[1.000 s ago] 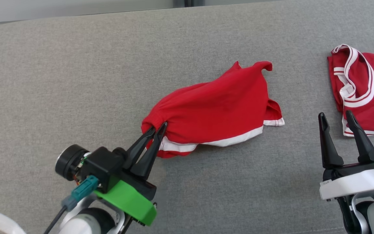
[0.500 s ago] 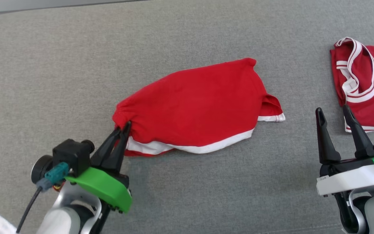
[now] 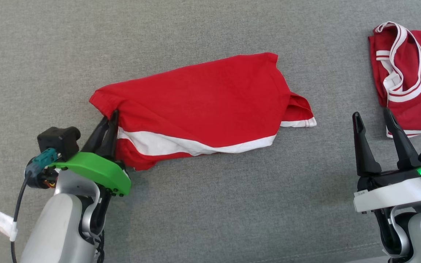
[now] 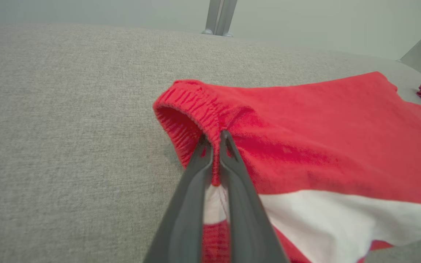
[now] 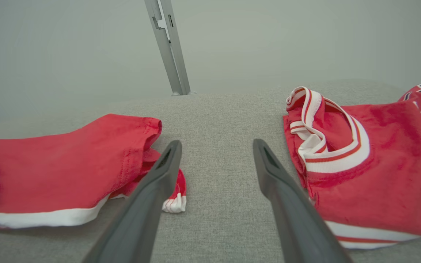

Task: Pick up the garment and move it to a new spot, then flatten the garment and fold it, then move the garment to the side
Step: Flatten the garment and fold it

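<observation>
1. My left end effector (image 4: 215, 136) is pressed together on a thin fold of the ribbed waistband (image 4: 190, 98) of the red garment (image 3: 203, 95). The garment lies drawn out across the middle of the grey surface (image 3: 210, 204), with its leg end toward my right.
2. My right end effector (image 3: 371, 114) is spread and holds nothing. It hovers between the garment's leg hem and a second red garment (image 3: 418, 106) at the far right.
3. I judge the step to be flattening the garment by drawing its waistband out to the left. I should pull low and along the surface so the cloth trails flat rather than bunching.
4. My pinch takes little cloth and a jerk could slip it, so an even pull is wiser.
5. The white stripe (image 3: 166, 144) shows a layer lying askew near my grip, which will want smoothing after release.
6. My right arm should stay clear of the second garment so it snags nothing.
</observation>
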You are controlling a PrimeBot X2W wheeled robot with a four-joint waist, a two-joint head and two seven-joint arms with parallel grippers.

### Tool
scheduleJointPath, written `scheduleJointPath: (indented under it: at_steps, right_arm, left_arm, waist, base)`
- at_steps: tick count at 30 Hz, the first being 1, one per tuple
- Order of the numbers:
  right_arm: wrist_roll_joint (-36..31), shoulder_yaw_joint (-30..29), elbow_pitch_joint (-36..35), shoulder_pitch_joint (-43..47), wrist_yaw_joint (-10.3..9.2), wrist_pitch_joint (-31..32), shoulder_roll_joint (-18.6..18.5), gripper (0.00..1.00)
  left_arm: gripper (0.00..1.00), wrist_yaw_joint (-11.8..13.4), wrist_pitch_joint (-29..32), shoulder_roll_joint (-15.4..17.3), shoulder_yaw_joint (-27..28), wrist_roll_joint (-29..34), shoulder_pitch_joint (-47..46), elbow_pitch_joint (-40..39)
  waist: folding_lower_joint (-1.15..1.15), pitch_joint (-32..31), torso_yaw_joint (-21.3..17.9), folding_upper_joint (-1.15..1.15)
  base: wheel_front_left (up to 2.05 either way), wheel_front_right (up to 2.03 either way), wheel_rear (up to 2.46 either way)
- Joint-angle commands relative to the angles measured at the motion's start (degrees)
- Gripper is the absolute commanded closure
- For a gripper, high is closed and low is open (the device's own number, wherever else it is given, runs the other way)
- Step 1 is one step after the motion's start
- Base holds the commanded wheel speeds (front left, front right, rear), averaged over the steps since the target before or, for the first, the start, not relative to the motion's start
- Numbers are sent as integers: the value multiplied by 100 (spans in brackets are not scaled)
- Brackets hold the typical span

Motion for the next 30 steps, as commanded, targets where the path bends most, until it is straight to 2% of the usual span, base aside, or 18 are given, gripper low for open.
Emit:
scheduleJointPath:
  at_steps: [1, 7, 10, 15, 22, 30]
  right_arm:
    - [-35, 32, -27, -101, 0, -23, -31, 0]
    - [-120, 128, -93, -92, 0, -15, -105, 0]
    - [-156, 199, -130, -43, 0, 25, -175, 0]
    - [-119, 299, -153, 96, 0, 122, -217, 0]
    - [-56, 382, -144, 354, 0, 237, -250, 0]
    - [-17, 376, -188, 473, -1, 323, -282, 0]
  left_arm:
    - [0, -4, -200, -4, 60, 41, -122, 112]
    - [0, 359, -1261, -70, 121, 510, 40, 268]
    - [0, 568, -1556, -78, 217, 663, 200, 199]
    - [0, 771, -1691, -114, 319, 852, 601, -155]
    - [0, 924, -1693, -71, 235, 1009, 1333, -706]
    - [0, 1023, -1539, -43, 172, 1019, 1601, -971]
  waist:
    - [0, -15, 11, 0]
    - [0, -218, 109, 0]
    - [0, -368, 164, 0]
    - [0, -635, 218, 0]
    - [0, -977, 214, 0]
    - [0, -1101, 221, 0]
  base:
    - [0, 0, 0]
    - [0, 0, 0]
    - [0, 0, 0]
    - [0, 0, 0]
    - [0, 0, 0]
    - [0, 0, 0]
